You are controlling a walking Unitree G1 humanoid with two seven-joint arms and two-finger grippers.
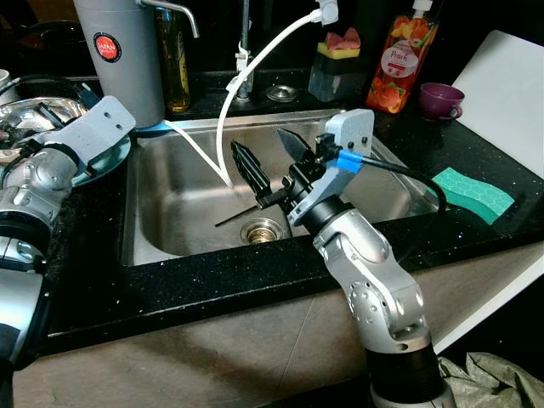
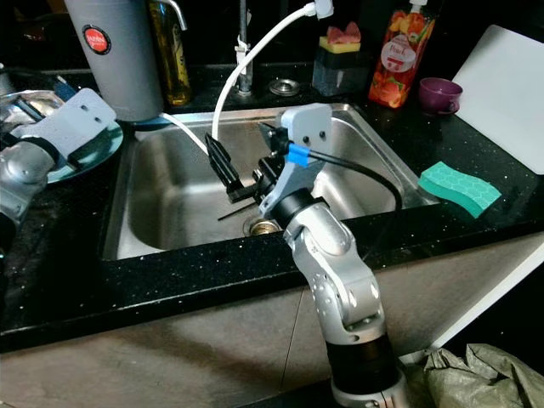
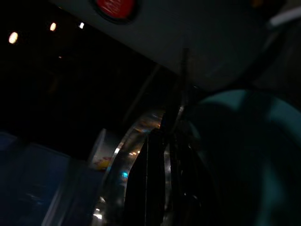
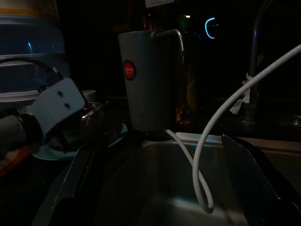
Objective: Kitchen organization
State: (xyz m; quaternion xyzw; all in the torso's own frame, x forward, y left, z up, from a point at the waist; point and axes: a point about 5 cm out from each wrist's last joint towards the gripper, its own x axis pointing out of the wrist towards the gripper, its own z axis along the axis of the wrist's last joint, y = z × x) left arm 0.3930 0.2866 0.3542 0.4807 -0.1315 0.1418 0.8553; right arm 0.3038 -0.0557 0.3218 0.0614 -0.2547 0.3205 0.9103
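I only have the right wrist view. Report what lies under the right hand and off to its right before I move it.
Observer: The right hand hangs open above the sink, with the drain on the basin floor below it.
Operator: Give me the counter on the right.
Observer: A green sponge lies flat there, just right of the sink.
Operator: Now the back right corner.
Observer: A purple cup stands there, with an orange bottle to its left.
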